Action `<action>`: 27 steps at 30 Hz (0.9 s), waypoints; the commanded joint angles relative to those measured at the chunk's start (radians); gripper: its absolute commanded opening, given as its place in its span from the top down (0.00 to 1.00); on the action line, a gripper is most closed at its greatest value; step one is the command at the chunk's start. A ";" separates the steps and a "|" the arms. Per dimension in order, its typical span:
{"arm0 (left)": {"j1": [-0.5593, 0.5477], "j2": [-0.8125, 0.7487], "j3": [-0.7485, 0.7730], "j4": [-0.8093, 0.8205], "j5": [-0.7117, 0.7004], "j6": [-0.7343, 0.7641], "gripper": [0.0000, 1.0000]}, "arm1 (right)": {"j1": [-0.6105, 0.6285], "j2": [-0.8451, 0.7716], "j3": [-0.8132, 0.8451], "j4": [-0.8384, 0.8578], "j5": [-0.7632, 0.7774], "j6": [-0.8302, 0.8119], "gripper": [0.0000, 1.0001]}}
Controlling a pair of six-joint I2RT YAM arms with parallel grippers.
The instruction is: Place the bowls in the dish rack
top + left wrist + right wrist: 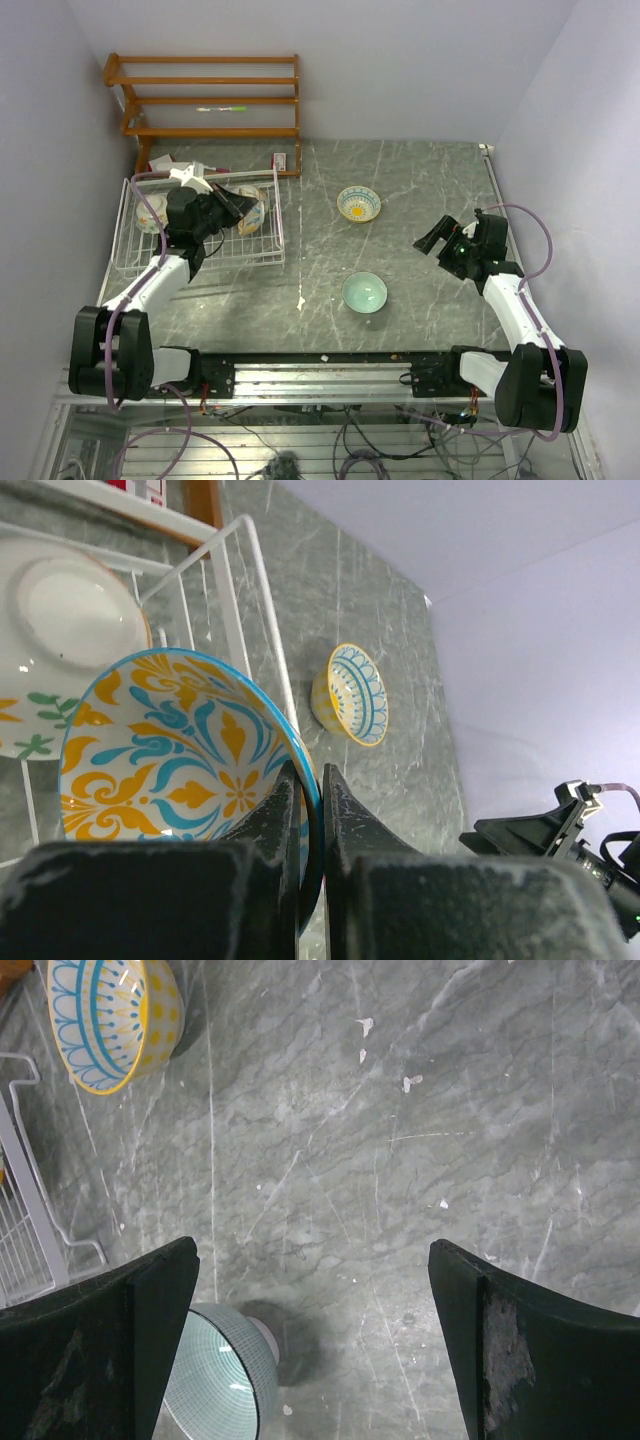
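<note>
My left gripper (pixel 238 205) (pixel 310 772) is shut on the rim of a blue and yellow floral bowl (pixel 253 213) (pixel 170 750), holding it tilted on edge over the right end of the white wire dish rack (pixel 200 258) (pixel 236 590). Another floral bowl (pixel 150 214) (pixel 60 645) lies in the rack's left part. On the table stand a yellow and blue bowl (pixel 358 203) (pixel 350 693) (pixel 110 1015) and a plain pale teal bowl (pixel 364 292) (pixel 215 1380). My right gripper (pixel 432 237) (pixel 315 1260) hangs open above the table, right of the teal bowl, holding nothing.
A brown wooden shelf unit (pixel 205 95) stands at the back left against the wall, a small red and white item (pixel 281 160) at its foot. Walls close in on the left and right. The rack's corner (pixel 25 1220) shows at the left edge of the right wrist view.
</note>
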 commanded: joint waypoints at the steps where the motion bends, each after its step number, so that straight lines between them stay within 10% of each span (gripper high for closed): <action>1: 0.030 0.021 -0.001 0.208 0.133 -0.091 0.93 | -0.006 -0.016 -0.008 0.013 0.000 -0.015 0.00; 27: 0.106 0.290 -0.115 0.315 0.240 -0.129 0.93 | -0.006 0.024 -0.041 0.065 -0.009 -0.002 0.00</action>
